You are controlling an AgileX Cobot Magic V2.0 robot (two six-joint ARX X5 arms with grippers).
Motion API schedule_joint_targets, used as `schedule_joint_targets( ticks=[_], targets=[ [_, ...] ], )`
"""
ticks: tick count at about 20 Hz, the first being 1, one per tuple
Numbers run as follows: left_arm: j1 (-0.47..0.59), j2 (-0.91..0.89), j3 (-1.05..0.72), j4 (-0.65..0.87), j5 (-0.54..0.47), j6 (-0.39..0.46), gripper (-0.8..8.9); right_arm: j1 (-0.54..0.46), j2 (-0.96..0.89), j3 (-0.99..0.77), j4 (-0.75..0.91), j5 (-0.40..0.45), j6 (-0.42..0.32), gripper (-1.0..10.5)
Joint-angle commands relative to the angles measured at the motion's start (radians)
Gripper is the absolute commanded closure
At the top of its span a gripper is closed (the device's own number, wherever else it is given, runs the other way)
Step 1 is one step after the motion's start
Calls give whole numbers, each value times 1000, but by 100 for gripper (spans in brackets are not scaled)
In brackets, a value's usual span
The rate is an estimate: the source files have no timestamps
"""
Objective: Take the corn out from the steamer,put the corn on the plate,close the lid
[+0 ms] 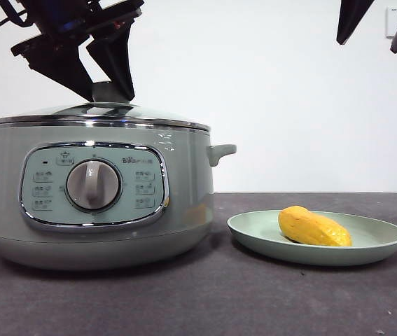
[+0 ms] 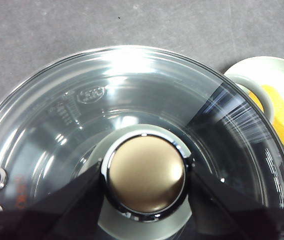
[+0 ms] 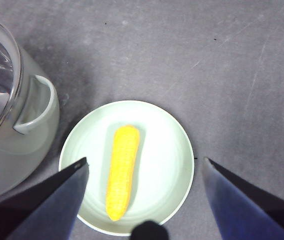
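The glass lid (image 1: 149,115) rests on the sage-green steamer (image 1: 184,189), covering it. My left gripper (image 1: 107,87) reaches down from above, its two black jaws pressed against either side of the lid's round knob (image 2: 147,175). To the steamer's right, the yellow corn (image 1: 314,227) lies on the pale green plate (image 1: 254,227). The right wrist view shows the corn (image 3: 121,170) lying lengthwise on the plate (image 3: 167,150). My right gripper (image 3: 144,160) hangs open high above the plate, holding nothing, and shows as two dark tips at the front view's upper right.
The steamer's side handle (image 3: 31,115) points toward the plate, with a small gap between them. A dark grey table (image 1: 289,301) spreads in front and to the right. A white wall stands behind.
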Motion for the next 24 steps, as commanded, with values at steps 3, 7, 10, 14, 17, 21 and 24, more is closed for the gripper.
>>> schedule_joint_targets(
  ticks=[3, 7, 10, 14, 17, 21, 24],
  targets=[
    [-2, 7, -2, 12, -11, 9, 360, 0, -1, -6, 5, -1, 2, 568],
    [-2, -60, 16, 6, -10, 9, 370, 0, -2, -6, 5, -2, -5, 568],
    [-3, -167, 16, -54, -10, 9, 386, 2, -11, -6, -10, -9, -15, 573],
    [-9, -299, 16, -185, -29, 74, 842, 11, -60, -17, -24, -8, -15, 836],
    [-39, -379, -26, -199, -95, 77, 822, 34, -137, -91, 40, -7, -15, 962],
    [-105, -546, -258, -32, -201, 63, 822, 61, -306, -305, 235, -5, -12, 963],
    [-138, -687, -480, 114, -225, 61, 822, 77, -458, -494, 404, 0, -4, 963]
  ],
)
